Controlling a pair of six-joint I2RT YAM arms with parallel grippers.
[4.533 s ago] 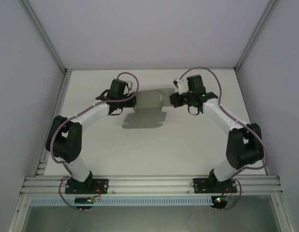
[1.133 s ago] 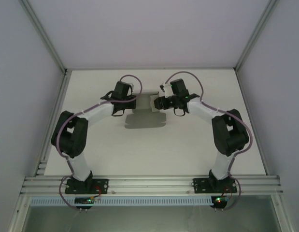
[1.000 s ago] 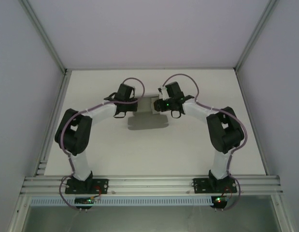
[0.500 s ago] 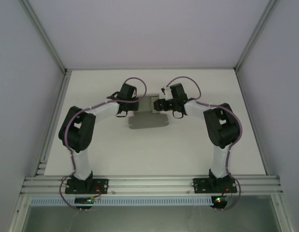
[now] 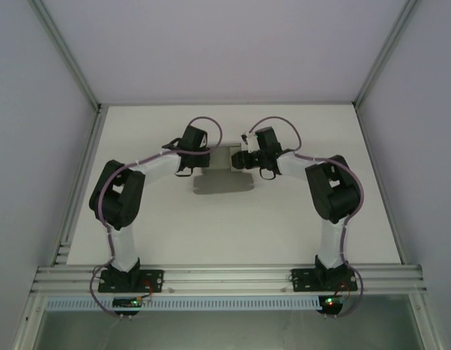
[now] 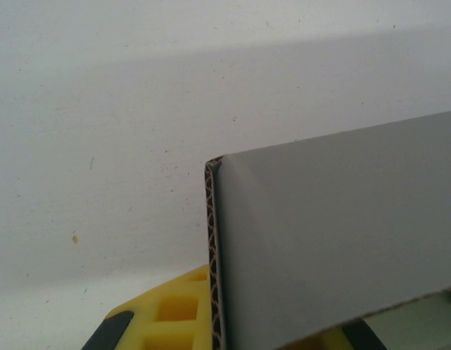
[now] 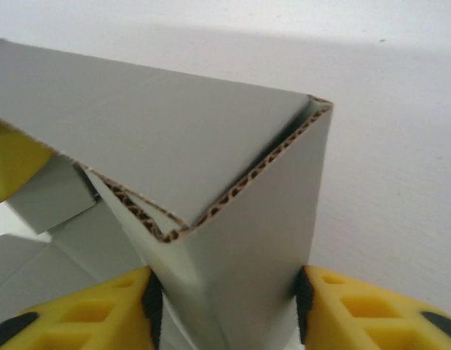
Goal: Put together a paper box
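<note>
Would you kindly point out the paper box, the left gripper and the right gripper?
paper box [image 7: 196,138]: right wrist view, its grey top panel.
left gripper [image 5: 206,159]: top external view, between its fingertips.
right gripper [image 7: 225,310]: right wrist view, between its yellow fingers.

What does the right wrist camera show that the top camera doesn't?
Right wrist: the box's corrugated cut edges, a folded corner, and yellow fingers against both its sides. Top: the left arm and right arm reaching inward, the left gripper at the box's other end, and the box's shadow on the table. Both: the grey box in the right gripper.
</note>
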